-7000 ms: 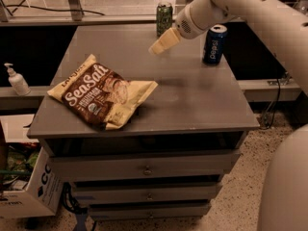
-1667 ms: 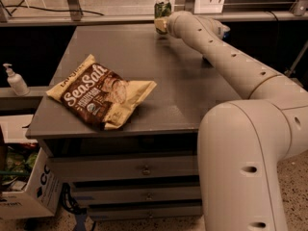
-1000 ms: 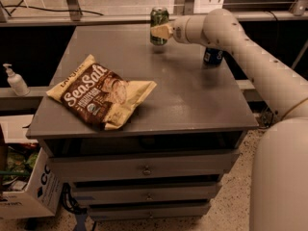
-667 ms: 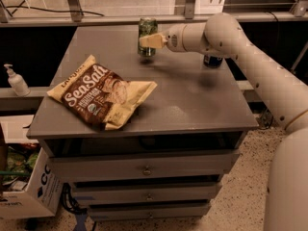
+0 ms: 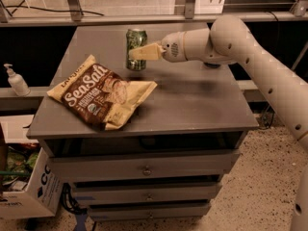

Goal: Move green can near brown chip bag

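The green can [image 5: 136, 46] is upright, held just above the grey cabinet top [image 5: 192, 100], a little beyond the upper right edge of the brown chip bag [image 5: 98, 96]. My gripper [image 5: 139, 52] reaches in from the right and is shut on the can, with a pale finger [image 5: 147, 51] across its side. The chip bag lies flat on the left part of the top, its "Sea Salt" lettering facing up. The dark blue can is hidden behind my arm.
My white arm [image 5: 240, 47] stretches across the right back of the cabinet top. A soap pump bottle [image 5: 16, 80] stands on a ledge at the left. A cardboard box [image 5: 26, 191] sits on the floor at the lower left. Drawers [image 5: 144, 167] are under the top.
My gripper took hold of the green can at the back of the top and has carried it left and forward, toward the chip bag. The bag has not moved.
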Robot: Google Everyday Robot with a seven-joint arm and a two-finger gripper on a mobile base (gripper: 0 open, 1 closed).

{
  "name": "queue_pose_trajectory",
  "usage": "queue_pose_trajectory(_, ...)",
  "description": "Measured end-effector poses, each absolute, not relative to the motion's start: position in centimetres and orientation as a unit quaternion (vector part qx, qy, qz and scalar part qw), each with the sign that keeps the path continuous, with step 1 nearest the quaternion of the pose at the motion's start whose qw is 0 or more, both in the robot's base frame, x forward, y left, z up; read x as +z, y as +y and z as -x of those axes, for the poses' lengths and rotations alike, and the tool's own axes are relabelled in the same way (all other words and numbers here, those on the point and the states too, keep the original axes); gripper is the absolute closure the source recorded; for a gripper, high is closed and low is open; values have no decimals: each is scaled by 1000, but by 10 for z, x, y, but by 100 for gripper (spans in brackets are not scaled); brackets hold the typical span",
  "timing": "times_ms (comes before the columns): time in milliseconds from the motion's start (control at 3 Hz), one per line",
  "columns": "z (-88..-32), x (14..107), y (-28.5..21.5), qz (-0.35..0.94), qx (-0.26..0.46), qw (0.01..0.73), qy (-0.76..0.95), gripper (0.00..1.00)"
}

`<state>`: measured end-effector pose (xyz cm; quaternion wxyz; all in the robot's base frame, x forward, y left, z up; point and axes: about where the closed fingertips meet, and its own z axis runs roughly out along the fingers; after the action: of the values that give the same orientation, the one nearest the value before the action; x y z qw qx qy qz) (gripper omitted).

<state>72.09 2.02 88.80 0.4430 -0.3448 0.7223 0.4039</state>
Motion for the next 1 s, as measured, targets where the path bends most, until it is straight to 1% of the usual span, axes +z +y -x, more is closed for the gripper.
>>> queue_pose_trajectory(333,-684,895,29,390,422,436,693,100)
queue_pose_trajectory(667,-666,893,35,440,400,451,666,100)
queue_pose_trajectory(1000,-663,883,40,473,376,465,646,100)
